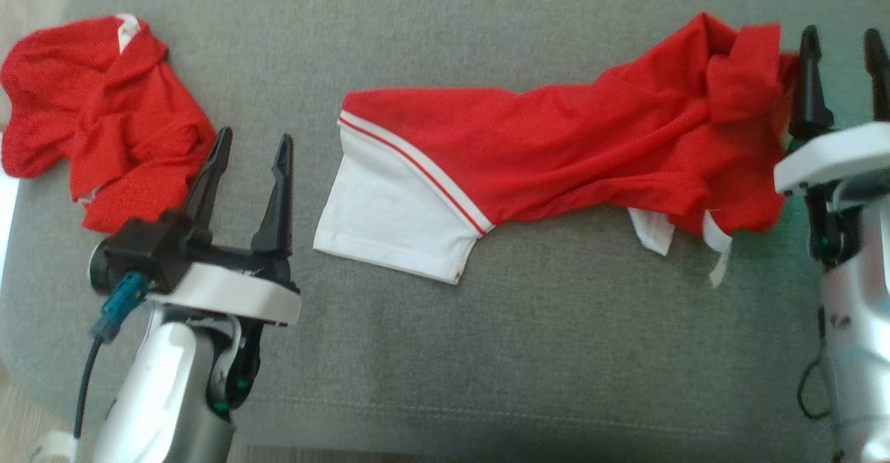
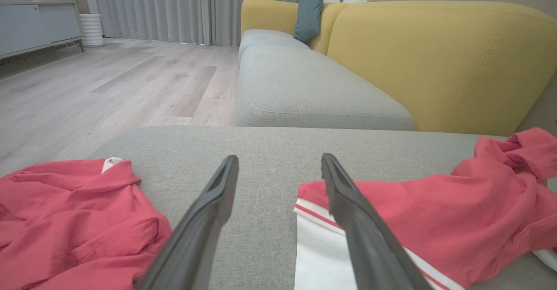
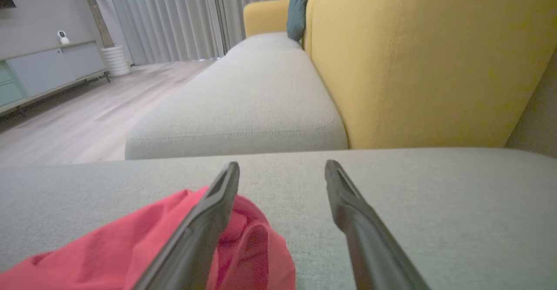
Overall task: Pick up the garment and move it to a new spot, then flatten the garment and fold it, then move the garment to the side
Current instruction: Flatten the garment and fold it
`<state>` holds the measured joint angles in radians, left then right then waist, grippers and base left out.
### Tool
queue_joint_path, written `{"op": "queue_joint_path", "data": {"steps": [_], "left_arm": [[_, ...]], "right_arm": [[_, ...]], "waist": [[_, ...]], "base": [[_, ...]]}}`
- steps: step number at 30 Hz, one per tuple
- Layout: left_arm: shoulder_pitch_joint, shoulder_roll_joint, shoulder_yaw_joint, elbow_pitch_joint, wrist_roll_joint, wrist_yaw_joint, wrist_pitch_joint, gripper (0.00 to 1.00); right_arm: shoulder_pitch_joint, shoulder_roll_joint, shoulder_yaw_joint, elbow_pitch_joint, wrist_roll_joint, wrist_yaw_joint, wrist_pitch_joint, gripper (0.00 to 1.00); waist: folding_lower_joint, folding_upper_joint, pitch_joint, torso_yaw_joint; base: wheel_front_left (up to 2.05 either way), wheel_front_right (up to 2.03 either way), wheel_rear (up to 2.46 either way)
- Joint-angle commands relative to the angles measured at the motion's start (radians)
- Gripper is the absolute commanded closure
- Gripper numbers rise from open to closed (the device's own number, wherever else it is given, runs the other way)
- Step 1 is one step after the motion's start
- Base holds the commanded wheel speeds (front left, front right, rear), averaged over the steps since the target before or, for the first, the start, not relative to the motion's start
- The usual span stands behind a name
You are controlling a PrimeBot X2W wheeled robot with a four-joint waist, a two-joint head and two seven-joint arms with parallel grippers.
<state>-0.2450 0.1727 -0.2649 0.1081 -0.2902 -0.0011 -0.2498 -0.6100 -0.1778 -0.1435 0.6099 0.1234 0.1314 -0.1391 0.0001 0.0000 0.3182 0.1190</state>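
Garment, red with a white panel and a red-and-white stripe, lies stretched across the grey seat, running from the centre of the head view out toward 2 o'clock. The white panel lies flat at the garment's 8 o'clock end. The end at 2 o'clock is bunched and twisted, and white strips of cloth poke out of its lower edge toward 5 o'clock.

The right gripper stands at 3 o'clock in the head view, fingers pointing to 12. Its jaws are spread wide and clamp nothing. The finger nearer the garment sits at the edge of the bunched end, and whether it touches the cloth cannot be told. In the right wrist view the red cloth lies at 7 o'clock, under and behind that finger, and bare seat lies ahead of the tips.

The left gripper is at 8 o'clock in the head view, jaws also wide apart and empty. It is over bare seat between the white panel and a crumpled red heap. The heap lies at 10 o'clock, well apart from the garment, with a white patch at its top.

In the left wrist view a yellow backrest rises at 2 o'clock, a teal pillow leans at 12, and wood floor spreads toward 10.
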Motion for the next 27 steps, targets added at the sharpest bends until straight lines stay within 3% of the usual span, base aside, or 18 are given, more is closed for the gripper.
{"op": "queue_joint_path", "data": {"steps": [1,8,17,27], "left_arm": [[0.005,0.012,0.051,-0.021,0.013,-0.004,-0.012,0.00],[0.048,0.019,0.057,-0.011,0.026,-0.004,-0.012,0.00],[0.114,0.031,0.050,-0.013,0.030,0.009,-0.005,0.00],[0.144,0.040,0.041,-0.038,0.021,0.016,0.015,0.00]], "right_arm": [[0.038,-0.012,0.014,-0.071,-0.006,-0.001,-0.032,0.00],[0.200,0.013,0.028,-0.268,-0.021,-0.001,-0.029,0.00],[0.522,0.099,0.090,-0.583,-0.014,-0.001,0.082,0.00],[0.660,0.126,0.132,-0.703,0.009,-0.001,0.141,0.00]], "waist": [[-0.0001,0.0000,-0.037,-0.018],[-0.0001,0.0000,-0.108,-0.046],[-0.0001,0.0000,-0.196,-0.075],[-0.0001,0.0000,-0.219,-0.088]], "base": [[0.00,0.00,0.00],[0.00,0.00,0.00],[0.00,0.00,0.00],[0.00,0.00,0.00]]}}
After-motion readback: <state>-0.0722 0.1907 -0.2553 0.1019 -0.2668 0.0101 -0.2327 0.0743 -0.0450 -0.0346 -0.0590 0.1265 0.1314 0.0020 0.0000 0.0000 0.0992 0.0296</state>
